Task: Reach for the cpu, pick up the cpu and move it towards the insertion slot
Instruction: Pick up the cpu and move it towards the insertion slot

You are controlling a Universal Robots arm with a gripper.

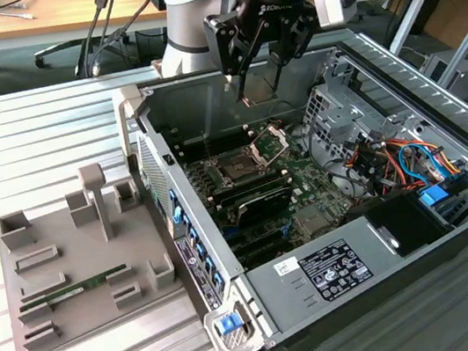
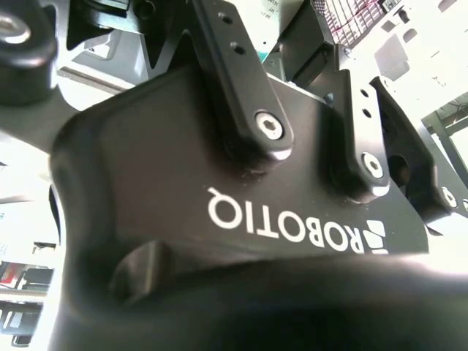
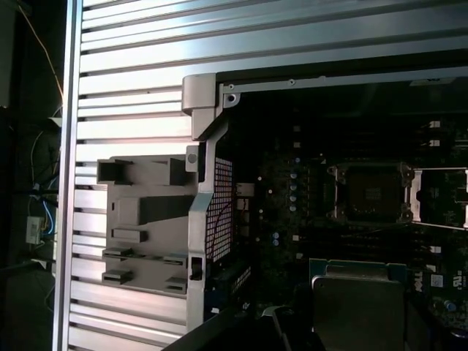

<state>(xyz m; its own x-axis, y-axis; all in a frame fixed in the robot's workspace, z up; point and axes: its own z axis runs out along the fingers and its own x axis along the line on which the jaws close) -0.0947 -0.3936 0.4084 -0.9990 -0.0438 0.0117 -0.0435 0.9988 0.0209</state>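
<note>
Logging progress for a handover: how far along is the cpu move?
Done: the cpu looks picked up, held in the gripper with the jaws closed on it, above the open computer case. In hand: holding it still near the insertion slot, whose metal frame stands open. Left: the cpu is not yet over the slot; it hangs apart from it.

Ribbed metal table carries everything. Grey plastic holder tray lies flat on it at the exterior view's left, a green memory stick lying in it. Open computer case sits just beside the tray, possibly touching its edge.
</note>
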